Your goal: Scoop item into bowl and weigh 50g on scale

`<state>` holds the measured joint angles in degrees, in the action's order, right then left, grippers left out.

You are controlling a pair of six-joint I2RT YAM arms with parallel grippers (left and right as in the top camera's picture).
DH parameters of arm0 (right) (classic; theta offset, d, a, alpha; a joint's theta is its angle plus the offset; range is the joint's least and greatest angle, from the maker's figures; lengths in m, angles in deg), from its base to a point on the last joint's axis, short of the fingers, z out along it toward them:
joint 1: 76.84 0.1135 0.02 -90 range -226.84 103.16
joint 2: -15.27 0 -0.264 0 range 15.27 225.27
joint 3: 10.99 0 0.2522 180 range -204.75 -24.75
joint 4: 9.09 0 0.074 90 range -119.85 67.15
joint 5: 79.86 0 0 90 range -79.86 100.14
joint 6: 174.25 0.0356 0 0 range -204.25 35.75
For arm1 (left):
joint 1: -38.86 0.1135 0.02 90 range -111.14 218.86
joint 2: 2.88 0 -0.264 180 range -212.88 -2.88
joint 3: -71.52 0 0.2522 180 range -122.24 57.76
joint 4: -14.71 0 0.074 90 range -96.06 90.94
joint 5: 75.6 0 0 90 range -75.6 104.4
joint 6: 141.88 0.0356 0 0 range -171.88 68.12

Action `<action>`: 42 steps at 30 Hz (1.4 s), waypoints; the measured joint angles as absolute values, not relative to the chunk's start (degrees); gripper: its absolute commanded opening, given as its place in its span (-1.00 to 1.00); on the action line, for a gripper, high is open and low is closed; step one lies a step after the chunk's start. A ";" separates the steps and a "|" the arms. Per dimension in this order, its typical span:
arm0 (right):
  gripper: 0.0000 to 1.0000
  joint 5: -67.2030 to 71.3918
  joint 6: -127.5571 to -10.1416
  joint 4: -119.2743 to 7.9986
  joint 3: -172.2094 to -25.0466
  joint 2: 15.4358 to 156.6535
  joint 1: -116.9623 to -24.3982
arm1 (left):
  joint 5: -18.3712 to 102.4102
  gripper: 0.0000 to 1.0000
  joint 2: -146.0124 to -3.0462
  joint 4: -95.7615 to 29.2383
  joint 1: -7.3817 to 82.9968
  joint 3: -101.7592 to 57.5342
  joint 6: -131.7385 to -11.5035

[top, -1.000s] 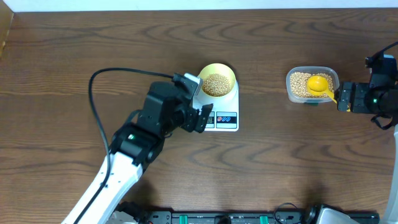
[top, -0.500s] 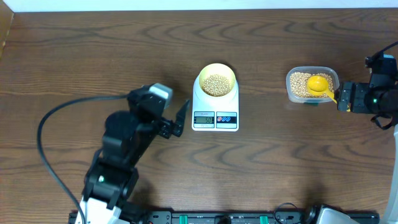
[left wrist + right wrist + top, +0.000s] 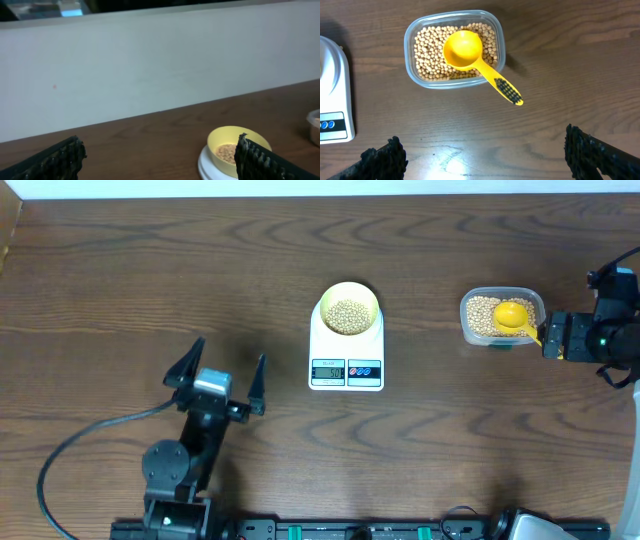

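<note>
Well clear of the scale [image 3: 345,352], left fingers [image 3: 190,360] and right fingers [image 3: 585,150] splayed, empty.

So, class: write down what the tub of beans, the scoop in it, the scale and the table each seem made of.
The tub: probably clear plastic; beans show through its glossy wall.
The scoop: yellow moulded plastic, smooth, dark textured patch on the handle.
The scale: white plastic, it seems; smooth matt shell.
The table: wood or wood-look laminate; brown grain, slight sheen.
</note>
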<state>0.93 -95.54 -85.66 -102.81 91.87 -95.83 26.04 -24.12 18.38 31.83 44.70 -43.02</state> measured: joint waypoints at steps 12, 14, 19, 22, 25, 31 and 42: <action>0.99 0.95 -95.54 -85.66 -102.81 91.87 -95.83 | 26.04 0.96 -10.74 18.90 35.13 56.27 -45.93; 0.99 0.93 -95.54 -85.66 -102.81 91.87 -95.85 | 26.04 0.96 -8.66 16.10 35.13 57.29 -46.37; 0.98 0.95 -95.54 -85.64 -102.81 91.87 -95.85 | 26.04 0.96 -4.40 10.66 35.65 57.42 -47.39; 0.98 0.93 -95.54 -85.66 -102.81 91.87 -95.83 | 26.00 0.96 -3.57 8.41 35.87 57.42 -47.44; 0.98 0.95 -95.51 -85.66 -102.81 91.87 -95.85 | 26.02 0.96 -3.48 5.85 36.03 57.42 -47.57; 0.98 0.93 -95.54 -85.66 -102.81 91.87 -95.83 | 25.43 0.96 -3.46 1.20 37.29 57.29 -49.99; 0.99 0.93 -95.54 -85.66 -102.81 91.87 -95.85 | 24.51 0.96 -3.46 0.52 37.69 57.10 -52.11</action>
